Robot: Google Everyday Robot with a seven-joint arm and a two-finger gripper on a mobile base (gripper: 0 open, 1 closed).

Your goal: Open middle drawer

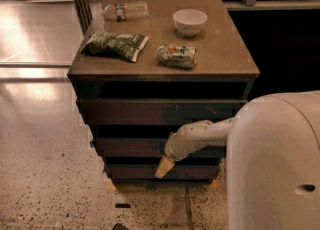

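Note:
The middle drawer (130,147) is the dark brown flat front of medium width, second from the top of the brown cabinet, and it looks pushed in. My gripper (164,168) hangs from the white arm (200,136), which reaches in from the right. Its tan tip points down-left, just below the middle drawer's front and in front of the narrow bottom drawer (135,172). The right part of the middle drawer is hidden behind the arm.
The widest top drawer (155,111) sits above. On the cabinet top (225,54) lie a white bowl (190,21), a plastic bottle (125,10), a green snack bag (115,45) and a small packet (176,55). My white body (280,164) fills the lower right. Speckled floor lies to the left.

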